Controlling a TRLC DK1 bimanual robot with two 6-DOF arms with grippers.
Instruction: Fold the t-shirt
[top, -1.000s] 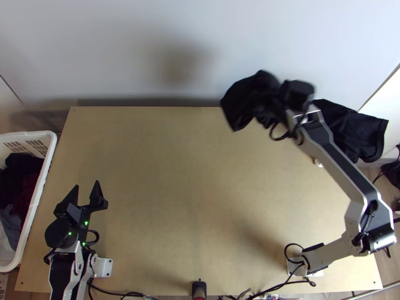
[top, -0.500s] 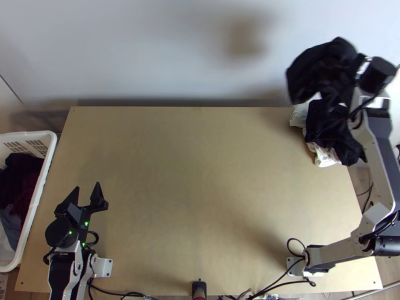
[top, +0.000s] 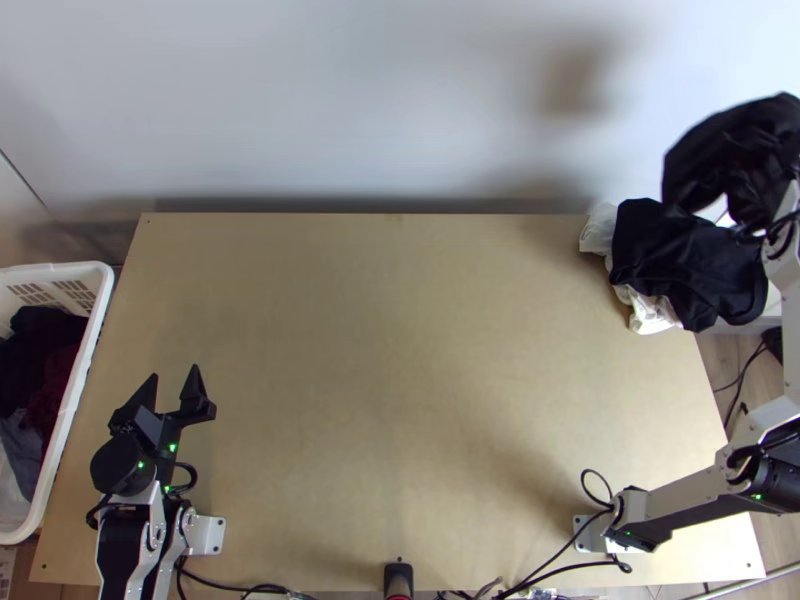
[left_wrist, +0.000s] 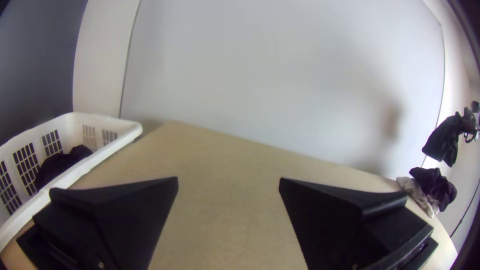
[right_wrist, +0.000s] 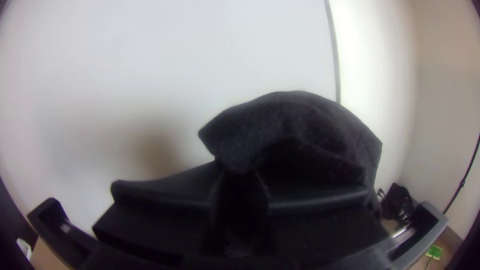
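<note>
My left gripper (top: 174, 370) stands open with nothing between its fingers over the table's near left part; in the left wrist view the same gripper (left_wrist: 229, 181) has its two fingers wide apart. A black t-shirt (top: 735, 150) hangs bunched in the air beyond the table's back right corner. In the right wrist view my right gripper (right_wrist: 240, 176) is shut on the t-shirt (right_wrist: 300, 117), which bulges up past the fingers and covers part of them. The left wrist view shows the t-shirt (left_wrist: 442, 140) dangling from the right gripper (left_wrist: 469, 125).
Another black cloth (top: 685, 265) lies heaped on a white cloth (top: 650, 312) at the table's back right corner. A white basket (top: 75, 392) with dark clothes stands along the left edge. Bare table (top: 400, 350) stretches between, with a pale wall behind.
My right gripper has carried the black t-shirt from above the table's back edge to the right, past the corner, uncovering the heap there. The left arm has kept still.
</note>
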